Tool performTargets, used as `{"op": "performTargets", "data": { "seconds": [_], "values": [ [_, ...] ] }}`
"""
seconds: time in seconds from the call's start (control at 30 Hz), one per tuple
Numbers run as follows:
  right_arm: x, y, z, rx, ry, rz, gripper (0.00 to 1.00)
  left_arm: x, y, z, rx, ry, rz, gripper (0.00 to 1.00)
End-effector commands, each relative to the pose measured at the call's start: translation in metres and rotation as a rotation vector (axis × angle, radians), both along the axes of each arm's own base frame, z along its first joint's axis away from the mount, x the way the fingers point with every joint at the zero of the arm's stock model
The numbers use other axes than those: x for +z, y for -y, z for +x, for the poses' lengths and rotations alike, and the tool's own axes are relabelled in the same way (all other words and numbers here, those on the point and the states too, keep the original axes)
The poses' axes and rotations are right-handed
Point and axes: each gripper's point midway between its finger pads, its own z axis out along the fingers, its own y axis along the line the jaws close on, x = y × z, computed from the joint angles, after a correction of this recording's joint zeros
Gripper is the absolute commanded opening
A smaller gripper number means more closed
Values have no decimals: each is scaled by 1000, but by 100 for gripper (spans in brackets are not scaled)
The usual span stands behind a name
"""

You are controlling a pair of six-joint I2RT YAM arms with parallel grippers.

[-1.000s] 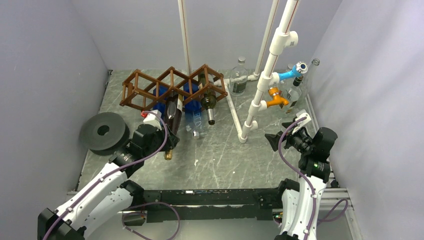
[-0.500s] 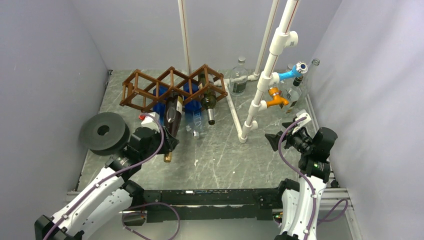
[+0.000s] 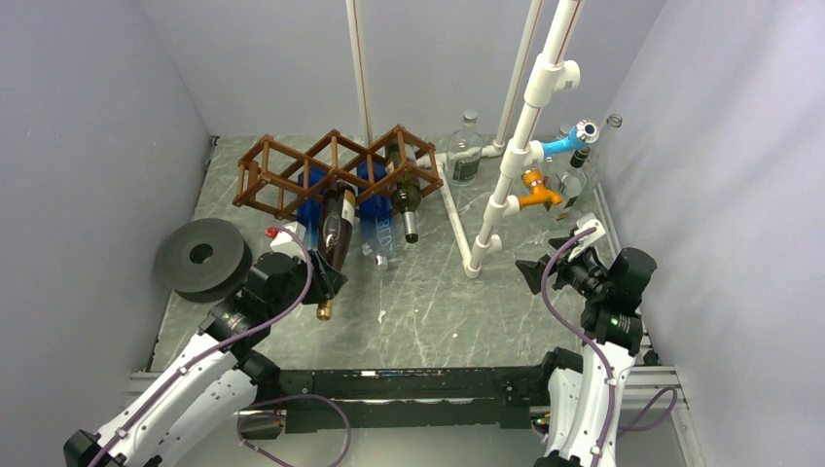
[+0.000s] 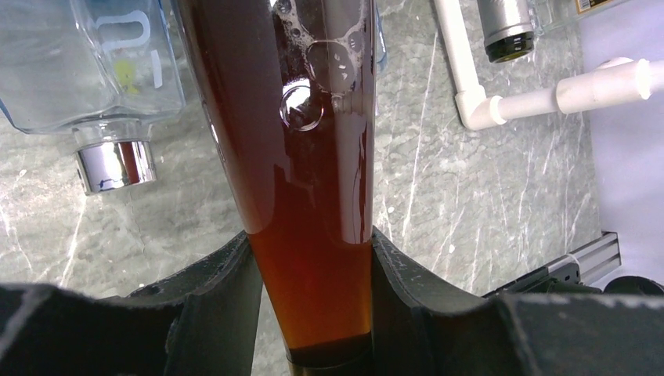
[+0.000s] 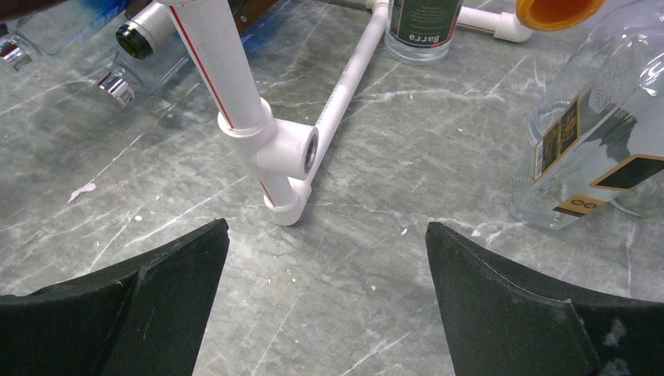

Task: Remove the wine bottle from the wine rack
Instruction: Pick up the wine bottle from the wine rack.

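Two arms: the left stretches toward the far side, left gripper (image 3: pixel 328 282) clenched on the wine bottle (image 3: pixel 337 229) neck. The bottle lies near-far, neck nearward, base inside the wine rack (image 3: pixel 282 167). The right gripper (image 3: pixel 534 273) hangs released.

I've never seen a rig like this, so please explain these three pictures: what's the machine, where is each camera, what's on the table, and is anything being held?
These are two robot arms bolted at the near edge of a grey marbled table, each ending in a two-finger gripper. The wide picture looks down from above and behind them. The other two pictures come from cameras on the wrists, so the black shapes at the bottom of each are that arm's own fingers.

On the table are a brown wooden wine rack, a white pipe frame, a black disc and some clear bottles.

The left gripper is closed on the neck of a brown wine bottle, which slopes from the rack down toward that arm. The right gripper is open and holds nothing.
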Motion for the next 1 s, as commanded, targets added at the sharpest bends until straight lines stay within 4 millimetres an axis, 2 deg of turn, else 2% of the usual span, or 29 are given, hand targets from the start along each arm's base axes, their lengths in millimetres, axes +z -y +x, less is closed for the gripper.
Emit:
{"op": "performTargets", "data": {
  "seconds": [0.0, 0.47, 0.97],
  "values": [
    [18, 1, 2, 2, 56, -35, 100, 123, 13, 19, -4, 395, -249, 0],
    [17, 2, 3, 0, 54, -37, 100, 131, 12, 7, -19, 410, -301, 0],
    [17, 2, 3, -3, 54, -38, 100, 132, 10, -2, -23, 402, -341, 0]
  ]
}}
